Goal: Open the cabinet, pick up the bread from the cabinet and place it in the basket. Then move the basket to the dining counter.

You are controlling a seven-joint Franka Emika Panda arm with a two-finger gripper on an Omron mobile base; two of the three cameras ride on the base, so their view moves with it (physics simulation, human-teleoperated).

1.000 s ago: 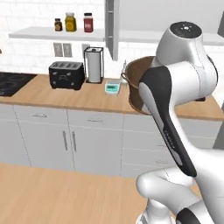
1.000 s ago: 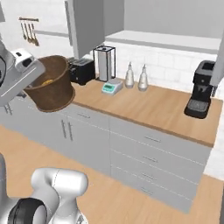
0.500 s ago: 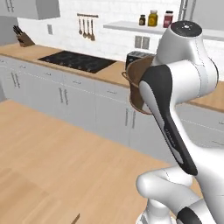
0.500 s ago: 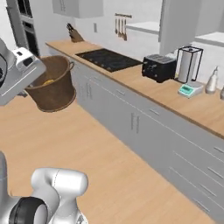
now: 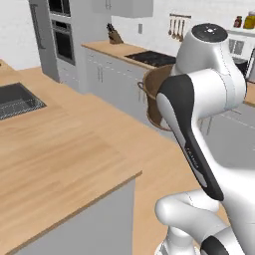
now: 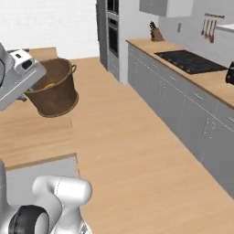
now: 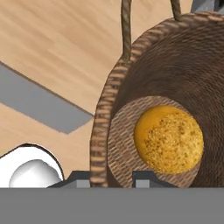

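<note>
Your gripper (image 7: 111, 177) pinches the basket (image 6: 54, 93) rim, bread (image 7: 168, 139) inside, lifted beside the dining counter (image 5: 50, 164) over wood floor (image 6: 137, 155).

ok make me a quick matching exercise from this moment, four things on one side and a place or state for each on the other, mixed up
Things:
1. bread
2. basket
3. gripper
4. sink

Places or states:
A. set into the broad wood dining counter, at the left of the left base view
B. lying on the woven bottom, inside
C. shut on the woven rim
D. held up in the air by its rim, at the edge of the counter

Pairs: 1-B, 2-D, 3-C, 4-A
</note>
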